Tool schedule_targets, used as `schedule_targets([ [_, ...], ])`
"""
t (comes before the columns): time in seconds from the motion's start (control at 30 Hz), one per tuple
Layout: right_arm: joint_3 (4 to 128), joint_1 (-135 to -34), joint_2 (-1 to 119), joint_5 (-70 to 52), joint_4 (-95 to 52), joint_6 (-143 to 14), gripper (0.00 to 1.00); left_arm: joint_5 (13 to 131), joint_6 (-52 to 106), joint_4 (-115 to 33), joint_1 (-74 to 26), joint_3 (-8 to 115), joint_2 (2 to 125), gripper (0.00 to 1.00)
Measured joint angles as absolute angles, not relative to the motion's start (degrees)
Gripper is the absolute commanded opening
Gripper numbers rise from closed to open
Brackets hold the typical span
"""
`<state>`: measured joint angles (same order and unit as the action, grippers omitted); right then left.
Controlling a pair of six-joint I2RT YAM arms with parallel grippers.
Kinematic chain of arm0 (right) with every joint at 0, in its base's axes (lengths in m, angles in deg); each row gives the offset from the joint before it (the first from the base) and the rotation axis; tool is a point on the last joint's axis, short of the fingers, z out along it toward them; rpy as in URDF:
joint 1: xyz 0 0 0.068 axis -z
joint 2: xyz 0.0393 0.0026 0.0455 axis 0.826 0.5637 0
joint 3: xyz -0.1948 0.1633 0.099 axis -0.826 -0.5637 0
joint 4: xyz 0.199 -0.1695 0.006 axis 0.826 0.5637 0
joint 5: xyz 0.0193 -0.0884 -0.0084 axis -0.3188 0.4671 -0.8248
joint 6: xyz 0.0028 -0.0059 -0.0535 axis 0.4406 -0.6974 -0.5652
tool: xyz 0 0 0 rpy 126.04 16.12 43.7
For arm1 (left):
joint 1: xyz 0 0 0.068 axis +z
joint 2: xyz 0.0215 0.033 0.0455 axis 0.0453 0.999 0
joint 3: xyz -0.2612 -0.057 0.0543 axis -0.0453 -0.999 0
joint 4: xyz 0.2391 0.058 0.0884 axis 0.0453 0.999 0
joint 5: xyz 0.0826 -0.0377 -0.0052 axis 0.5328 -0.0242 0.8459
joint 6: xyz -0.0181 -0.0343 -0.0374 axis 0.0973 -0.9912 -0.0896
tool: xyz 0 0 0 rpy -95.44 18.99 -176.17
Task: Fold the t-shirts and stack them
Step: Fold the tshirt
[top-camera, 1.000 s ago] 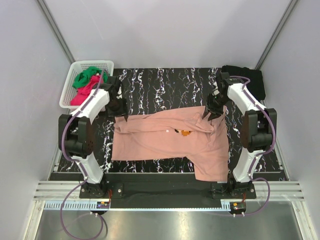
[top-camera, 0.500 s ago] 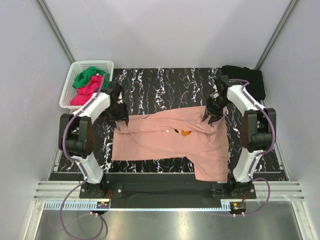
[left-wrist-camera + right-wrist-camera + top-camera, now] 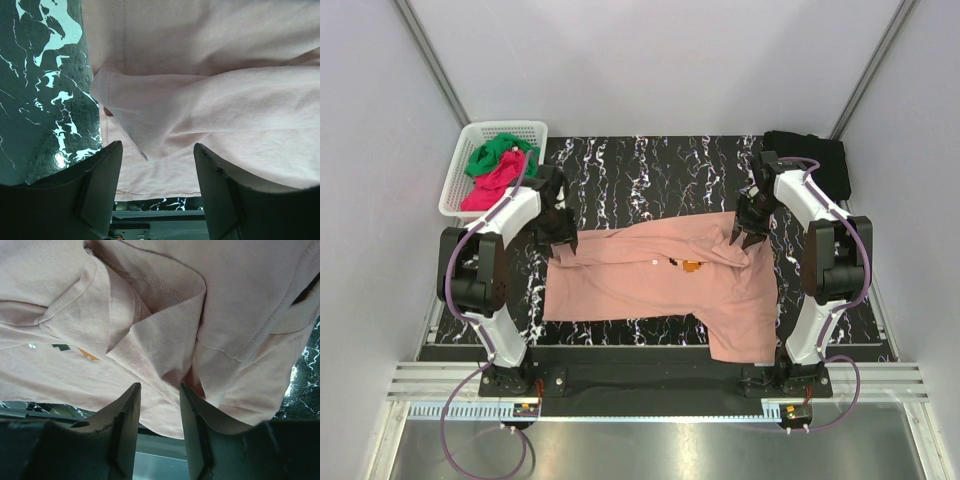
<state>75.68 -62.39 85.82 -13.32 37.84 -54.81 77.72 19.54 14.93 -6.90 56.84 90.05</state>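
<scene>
While the pink tee lies spread at mid-frame, both grippers sit at its upper corners and hold nothing.
The left gripper gapes wide over a raised fold at upper left. The right gripper stands half open astride a crease at upper right. Each should, I judge, pinch both layers, then both lift level together so the fold lands straight.
</scene>
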Motion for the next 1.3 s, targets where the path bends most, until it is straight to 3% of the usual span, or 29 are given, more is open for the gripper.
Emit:
schedule_targets([
  [0.67,77.41,-62.89,90.08,-12.64,38.36,-55.07,0.41,77.48,19.54,14.32,-6.88,54.37,89.42,0.63],
  [0.77,77.67,-62.93,90.67,-12.60,38.49,-55.25,0.35,77.50,19.56,14.08,-6.90,54.37,89.42,0.63],
  [0.87,78.24,-62.93,90.78,-12.05,38.69,-55.64,0.00,77.54,19.58,14.14,-6.88,54.65,89.42,0.63],
  [1.13,78.30,-62.93,90.10,-11.07,38.99,-55.33,0.00,77.85,19.82,14.67,-6.88,59.83,90.40,0.63],
  [1.3,77.47,-62.93,83.39,-9.71,39.24,-55.18,0.00,78.26,20.21,15.06,-6.81,60.14,90.73,0.62],
])
